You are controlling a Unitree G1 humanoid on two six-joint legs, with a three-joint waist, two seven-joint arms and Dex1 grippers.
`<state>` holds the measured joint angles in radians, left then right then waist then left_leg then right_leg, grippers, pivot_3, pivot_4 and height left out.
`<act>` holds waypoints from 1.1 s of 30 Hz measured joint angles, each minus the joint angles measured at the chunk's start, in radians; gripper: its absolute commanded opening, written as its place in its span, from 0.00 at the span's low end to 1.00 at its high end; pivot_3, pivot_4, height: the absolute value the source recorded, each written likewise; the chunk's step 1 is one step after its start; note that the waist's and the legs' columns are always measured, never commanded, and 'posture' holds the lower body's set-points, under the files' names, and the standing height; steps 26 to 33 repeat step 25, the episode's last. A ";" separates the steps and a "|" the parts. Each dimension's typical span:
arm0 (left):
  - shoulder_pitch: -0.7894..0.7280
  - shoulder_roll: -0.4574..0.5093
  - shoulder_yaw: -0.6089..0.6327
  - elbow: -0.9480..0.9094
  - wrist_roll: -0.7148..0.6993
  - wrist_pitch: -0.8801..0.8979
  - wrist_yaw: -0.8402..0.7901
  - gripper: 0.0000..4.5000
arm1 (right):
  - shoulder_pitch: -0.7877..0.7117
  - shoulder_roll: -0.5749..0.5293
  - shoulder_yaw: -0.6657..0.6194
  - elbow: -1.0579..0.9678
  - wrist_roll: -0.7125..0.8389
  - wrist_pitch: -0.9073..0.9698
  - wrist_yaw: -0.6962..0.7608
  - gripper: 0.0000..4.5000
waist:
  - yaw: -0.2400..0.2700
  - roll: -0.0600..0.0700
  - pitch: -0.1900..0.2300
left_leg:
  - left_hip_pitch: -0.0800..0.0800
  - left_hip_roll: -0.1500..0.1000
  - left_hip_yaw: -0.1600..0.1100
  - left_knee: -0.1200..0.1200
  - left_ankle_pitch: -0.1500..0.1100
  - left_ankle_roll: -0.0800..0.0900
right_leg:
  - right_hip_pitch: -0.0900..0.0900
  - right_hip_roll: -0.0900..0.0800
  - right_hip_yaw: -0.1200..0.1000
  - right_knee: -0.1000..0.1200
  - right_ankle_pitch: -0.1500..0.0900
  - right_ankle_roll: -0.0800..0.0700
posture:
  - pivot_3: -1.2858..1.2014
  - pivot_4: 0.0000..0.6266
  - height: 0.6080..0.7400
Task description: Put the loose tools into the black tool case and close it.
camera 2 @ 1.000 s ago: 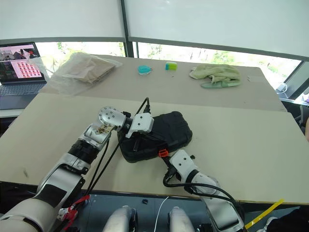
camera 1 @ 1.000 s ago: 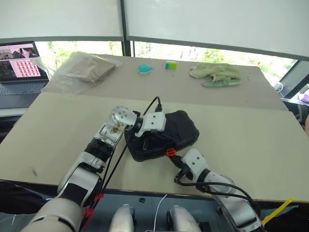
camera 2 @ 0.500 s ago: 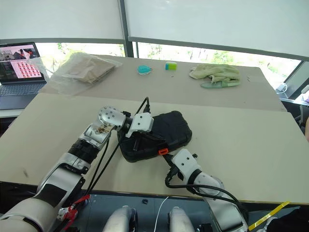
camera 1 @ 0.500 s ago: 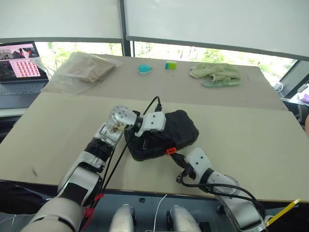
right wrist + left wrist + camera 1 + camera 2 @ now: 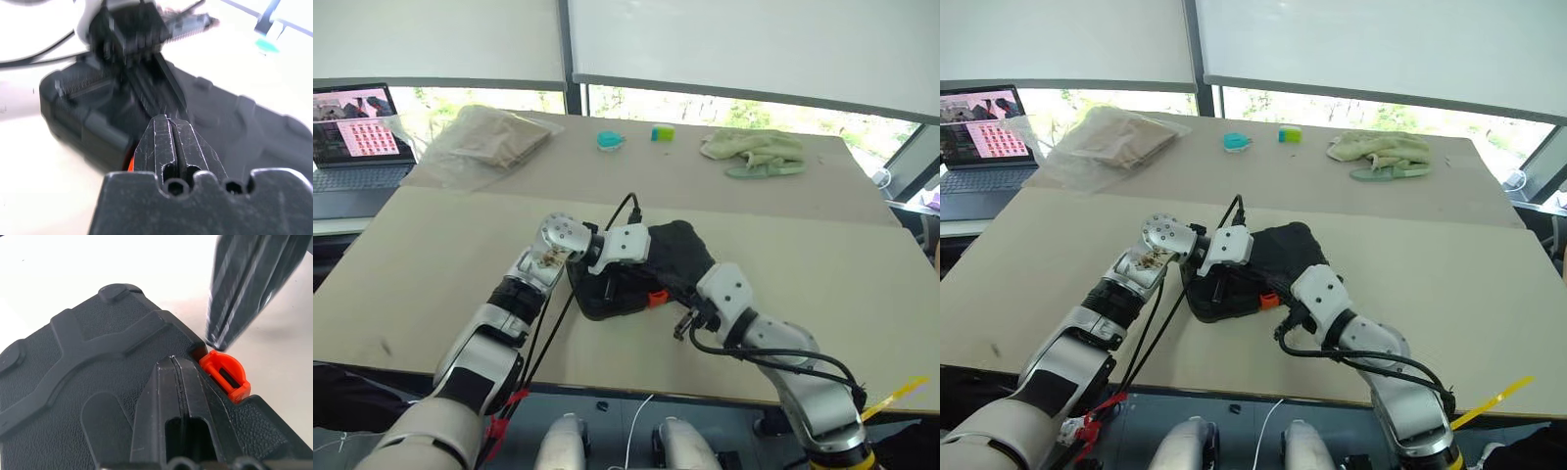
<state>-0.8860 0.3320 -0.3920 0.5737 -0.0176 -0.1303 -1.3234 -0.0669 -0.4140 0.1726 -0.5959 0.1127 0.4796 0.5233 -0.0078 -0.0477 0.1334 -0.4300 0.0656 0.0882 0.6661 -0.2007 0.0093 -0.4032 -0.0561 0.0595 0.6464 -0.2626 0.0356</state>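
With both finger pairs pressed together, the left gripper (image 5: 173, 363) rests tips-down on the ribbed lid of the black tool case (image 5: 680, 255), just beside its orange latch (image 5: 224, 375). The right gripper (image 5: 218, 343) sits at the latch's 1 o'clock in the left wrist view, just above the case edge. The case lies shut mid-table (image 5: 431, 264).

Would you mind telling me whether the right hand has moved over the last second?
Yes. The right hand has moved up from beside the black tool case's orange latch to just above the case edge.
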 measured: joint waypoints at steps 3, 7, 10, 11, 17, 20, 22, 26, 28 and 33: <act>0.002 0.009 0.001 -0.003 0.000 0.001 0.014 0.00 | 0.022 -0.054 -0.021 -0.010 0.042 0.040 0.042 0.01 | -0.001 0.000 0.000 | 0.000 0.000 0.000 0.000 0.000 0.000 | 0.000 0.000 0.000 0.000 0.000 0.000 | 0.52 0.24 1.00; 0.012 0.077 0.040 -0.019 -0.011 0.045 0.014 0.24 | 0.051 -0.139 -0.148 -0.051 0.153 0.120 0.110 0.18 | -0.011 0.001 0.000 | 0.002 0.001 0.000 -0.002 0.000 0.000 | 0.000 0.001 0.001 0.000 0.000 -0.001 | 0.52 0.24 1.00; 0.083 0.247 0.130 -0.138 -0.109 0.207 -0.068 0.46 | 0.090 -0.314 -0.352 -0.069 0.340 0.173 0.296 0.41 | -0.028 0.005 0.003 | 0.005 0.002 -0.001 -0.008 0.000 0.000 | -0.001 0.001 0.005 0.000 0.000 -0.002 | 0.52 0.24 1.00; 0.130 0.348 0.177 -0.193 -0.149 0.289 -0.114 0.54 | 0.103 -0.380 -0.450 -0.056 0.412 0.190 0.377 0.48 | -0.039 0.006 0.004 | 0.006 0.003 -0.001 -0.009 0.000 0.000 | -0.002 0.002 0.005 0.001 -0.001 -0.004 | 0.52 0.24 1.00; 0.323 0.646 0.348 -0.433 -0.332 0.623 -0.227 1.00 | 0.111 -0.587 -0.706 0.081 0.636 0.274 0.632 0.93 | -0.026 0.006 0.013 | 0.006 0.001 -0.003 -0.016 0.000 0.000 | -0.002 0.001 0.003 0.000 -0.004 -0.003 | 0.52 0.24 1.00; 0.402 0.729 0.470 -0.529 -0.414 0.742 -0.216 1.00 | 0.103 -0.642 -0.743 0.164 0.677 0.287 0.708 1.00 | -0.008 0.005 0.015 | 0.006 0.000 -0.002 -0.016 0.000 0.000 | -0.003 -0.003 0.003 -0.001 -0.005 -0.001 | 0.52 0.24 1.00; 0.464 0.740 0.545 -0.578 -0.457 0.795 -0.177 1.00 | 0.076 -0.649 -0.736 0.214 0.683 0.283 0.727 1.00 | -0.002 0.005 0.015 | 0.006 -0.001 -0.001 -0.016 0.000 0.000 | -0.002 -0.004 0.003 -0.002 -0.006 0.000 | 0.52 0.24 1.00; 0.541 0.735 0.593 -0.623 -0.487 0.827 -0.133 1.00 | 0.043 -0.650 -0.716 0.264 0.677 0.263 0.734 1.00 | 0.002 0.005 0.016 | 0.006 -0.001 0.000 -0.016 0.000 0.000 | -0.003 -0.004 0.004 -0.003 -0.006 0.000 | 0.52 0.24 1.00; 0.541 0.735 0.593 -0.623 -0.487 0.827 -0.133 1.00 | 0.043 -0.650 -0.716 0.264 0.677 0.263 0.734 1.00 | 0.002 0.005 0.016 | 0.006 -0.001 0.000 -0.016 0.000 0.000 | -0.003 -0.004 0.004 -0.003 -0.006 0.000 | 0.52 0.24 1.00; 0.541 0.735 0.593 -0.623 -0.487 0.827 -0.133 1.00 | 0.043 -0.650 -0.716 0.264 0.677 0.263 0.734 1.00 | 0.002 0.005 0.016 | 0.006 -0.001 0.000 -0.016 0.000 0.000 | -0.003 -0.004 0.004 -0.003 -0.006 0.000 | 0.52 0.24 1.00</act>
